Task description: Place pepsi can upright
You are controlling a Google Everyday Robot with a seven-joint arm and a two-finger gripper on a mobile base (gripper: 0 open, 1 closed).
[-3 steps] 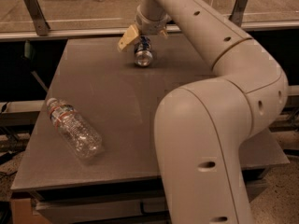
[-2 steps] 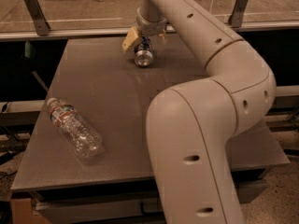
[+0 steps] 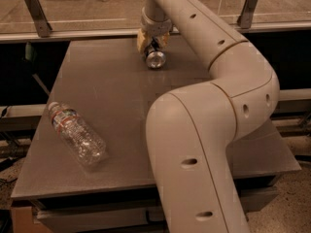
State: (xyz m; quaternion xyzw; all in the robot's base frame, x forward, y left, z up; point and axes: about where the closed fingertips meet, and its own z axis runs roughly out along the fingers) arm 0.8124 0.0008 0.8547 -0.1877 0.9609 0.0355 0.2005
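Observation:
The pepsi can (image 3: 155, 58) lies on its side at the far middle of the grey table (image 3: 112, 101), with its silver end facing the camera and little of its dark body showing. My gripper (image 3: 153, 41) reaches down over it from behind. Its yellow fingers (image 3: 141, 39) stand on either side of the can and close on its body. The can rests at table level, tilted toward the camera. The large beige arm (image 3: 204, 130) sweeps from the front right up and over to the gripper.
A clear plastic bottle (image 3: 77, 133) with a red-and-white label lies on its side at the table's front left. A rail with metal brackets (image 3: 35, 12) runs behind the table. The arm's elbow covers the table's right side.
The yellow fingers have closed in on the can from either side, so the left one no longer sticks out. The can has shifted slightly right with the gripper.

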